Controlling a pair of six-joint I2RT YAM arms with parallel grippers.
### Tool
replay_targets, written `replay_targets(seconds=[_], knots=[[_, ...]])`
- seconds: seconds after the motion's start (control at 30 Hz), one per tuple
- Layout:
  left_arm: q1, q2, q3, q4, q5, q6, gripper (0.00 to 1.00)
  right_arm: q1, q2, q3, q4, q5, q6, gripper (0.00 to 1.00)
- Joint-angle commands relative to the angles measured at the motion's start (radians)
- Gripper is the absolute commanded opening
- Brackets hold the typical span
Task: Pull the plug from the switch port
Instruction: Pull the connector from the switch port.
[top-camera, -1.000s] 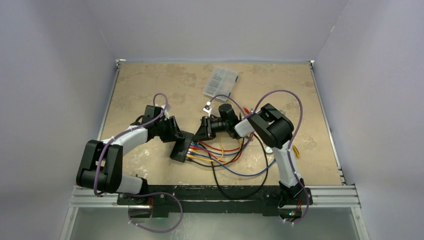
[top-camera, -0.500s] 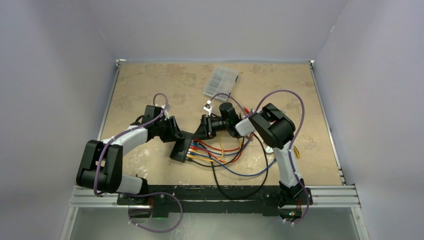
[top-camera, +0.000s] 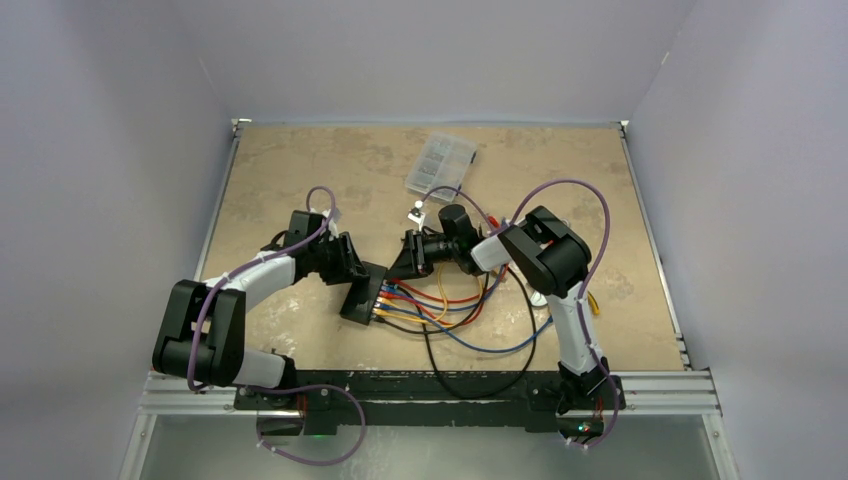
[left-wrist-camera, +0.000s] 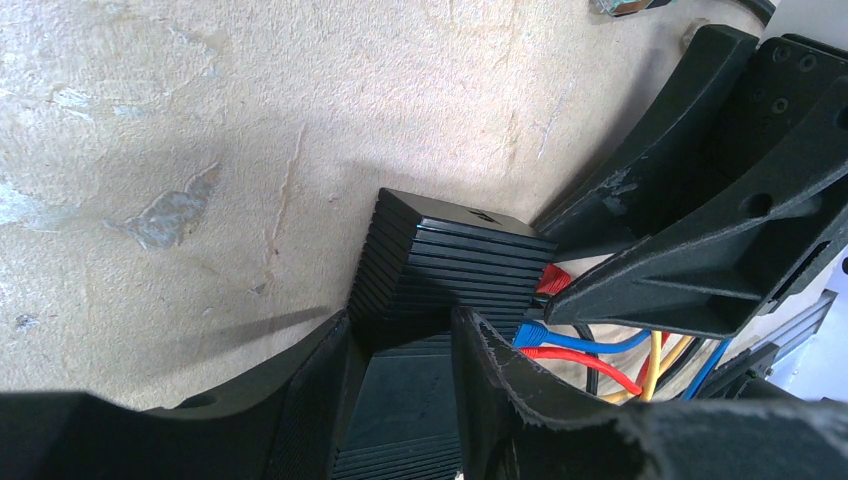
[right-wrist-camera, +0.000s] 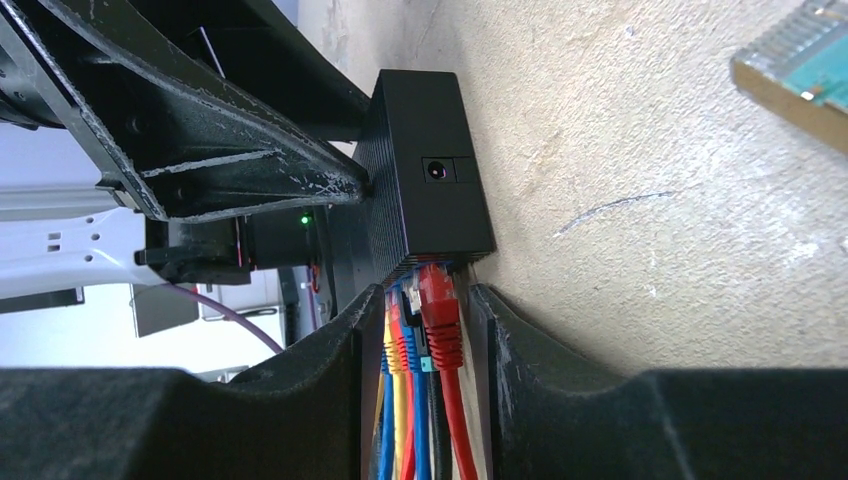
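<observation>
Looking down from the top, the switch (top-camera: 362, 292) lies on the table (top-camera: 300, 170) between both arms, cables (top-camera: 445, 305) trailing right. Left wrist: the left gripper (left-wrist-camera: 400, 335) clamps the switch's sides. Right wrist: the right gripper (right-wrist-camera: 420, 300) straddles the red plug (right-wrist-camera: 438, 295), which sits in its port; whether it pinches, I cannot tell.

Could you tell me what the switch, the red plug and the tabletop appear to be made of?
The switch looks like matte black moulded plastic, with fine ribs along its side. The red plug seems a glossy plastic boot, going by its sheen. The tabletop looks like mottled beige stone or printed laminate; I cannot tell which.
</observation>
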Motion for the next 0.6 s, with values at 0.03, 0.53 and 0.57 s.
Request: replay_targets(seconds=[0.03,0.53,0.57], knots=[[0.005,0.003,0.002,0.018,0.029,0.015,0.4,-0.008,0.001,0.022,-0.052,0.05,-0.053,0.39],[0.005,-0.061,0.024,-0.039,-0.035,0.032,0.43,-0.008,0.019,0.028,-0.064,0.048,-0.064,0.04],[0.005,-0.076,0.028,-0.046,-0.043,0.034,0.44,-0.007,0.019,0.028,-0.065,0.047,-0.066,0.02]])
